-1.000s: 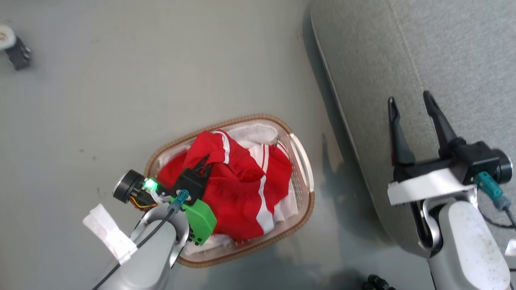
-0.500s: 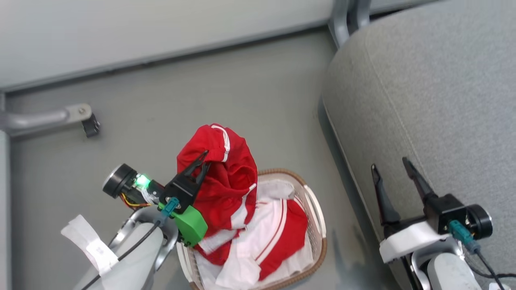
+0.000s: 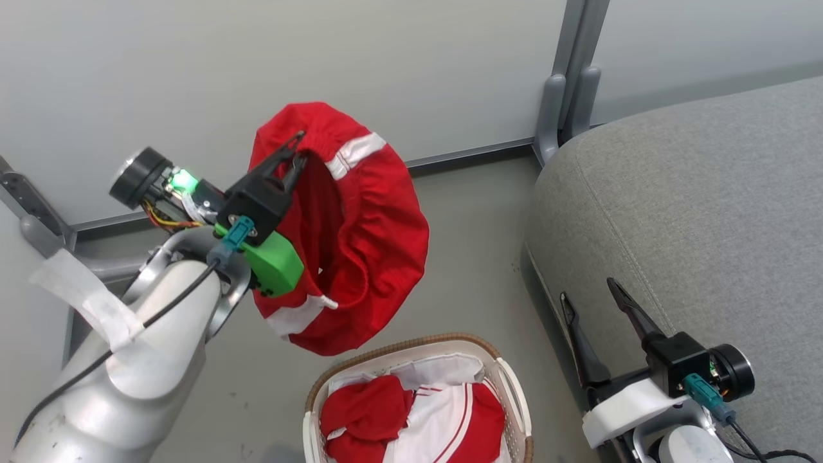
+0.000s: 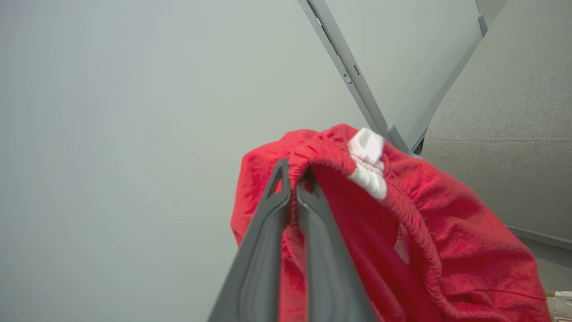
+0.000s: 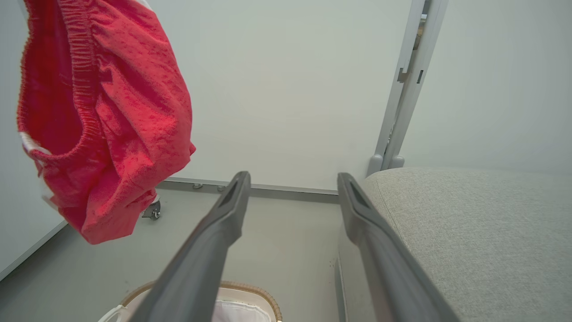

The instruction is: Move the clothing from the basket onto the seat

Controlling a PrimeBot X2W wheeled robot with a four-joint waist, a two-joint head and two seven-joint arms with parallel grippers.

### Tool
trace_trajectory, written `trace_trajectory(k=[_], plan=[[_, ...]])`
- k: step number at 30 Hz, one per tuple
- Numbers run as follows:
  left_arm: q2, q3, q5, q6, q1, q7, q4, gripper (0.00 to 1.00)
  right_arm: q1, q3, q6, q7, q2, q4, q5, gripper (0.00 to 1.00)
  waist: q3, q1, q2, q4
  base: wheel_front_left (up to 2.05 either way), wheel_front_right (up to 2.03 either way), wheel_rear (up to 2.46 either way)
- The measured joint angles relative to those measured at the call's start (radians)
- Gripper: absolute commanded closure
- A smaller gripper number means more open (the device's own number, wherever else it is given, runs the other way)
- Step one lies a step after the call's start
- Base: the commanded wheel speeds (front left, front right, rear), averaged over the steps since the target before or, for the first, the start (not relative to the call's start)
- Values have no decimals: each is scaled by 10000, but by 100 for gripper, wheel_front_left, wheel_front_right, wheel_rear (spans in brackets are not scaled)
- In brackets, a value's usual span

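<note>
Red cloth with a gathered elastic band: the left gripper point(image 3: 297, 149) has its two dark fingers pressed together on the band of a red garment point(image 3: 379, 244), just beside a white stripe. It touches nothing else. The garment hangs free from the fingertips and gapes like a pouch. Its bulk lies below and to the right of the gripper, in the air and clear of the floor.

The basket point(image 3: 411, 341) stands on the floor well below that gripper, toward the right arm's side. More clothing point(image 3: 366, 411), red with white panels, lies inside it.

The right gripper point(image 3: 588, 290) has its fingers spread wide and holds nothing. The grey seat point(image 3: 694, 212) is just beside it on its right, and the basket is near on its left. I cannot tell whether its fingers touch the seat's edge.

Hidden or cut off:
- The green housing point(image 3: 273, 263) under the left gripper covers the garment's near left part.
- The head view cuts off the basket's near half, so how much clothing is in it is unclear.
- The seat runs out of frame on the right.
- A small castor point(image 5: 154, 209) by the wall is half hidden behind the hanging garment.
</note>
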Motion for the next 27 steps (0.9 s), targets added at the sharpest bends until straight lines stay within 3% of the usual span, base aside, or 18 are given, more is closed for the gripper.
trace_trajectory(k=[12, 22, 27], plan=[[100, 46, -326, -6, -1169, 897, -742, 100, -621, 1030, 0, -2, -2, 42, 347, 0, -192, 0, 0, -114, 0, 0, 0], [-403, -282, -476, 40, -1378, 1294, -1005, 100, -2689, 2982, 0, 0, 4, 456, 1507, 0, -141, 0, 0, 42, 0, 0, 0], [-757, -512, -573, 42, -1495, 1467, -1016, 100, -3288, 3659, 0, -2, 0, 1266, 1653, 0, -178, 1, 0, 287, 0, 0, 0]])
